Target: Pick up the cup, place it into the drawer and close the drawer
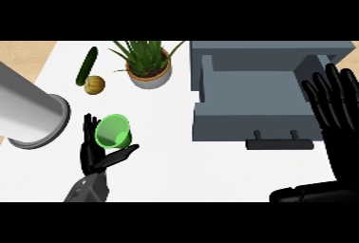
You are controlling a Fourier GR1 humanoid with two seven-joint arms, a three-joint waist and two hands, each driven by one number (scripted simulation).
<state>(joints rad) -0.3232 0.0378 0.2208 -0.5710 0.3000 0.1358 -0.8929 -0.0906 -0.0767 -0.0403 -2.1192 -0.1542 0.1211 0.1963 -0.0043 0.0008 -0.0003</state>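
A green cup (pixel 113 131) stands upright, mouth up, between the open fingers and thumb of my left hand at the counter's left. The grey drawer (pixel 256 97) stands pulled open to the right, its dark handle (pixel 279 142) facing me and its inside bare. My right hand (pixel 336 109) is open, fingers straight and pointing up, over the drawer's right edge.
A large grey metal cylinder (pixel 28 114) lies at the left edge, close to the cup. A potted plant (pixel 148 64), a cucumber (pixel 87 65) and a small brown round fruit (pixel 95 84) sit at the back left of the white counter (pixel 175 161).
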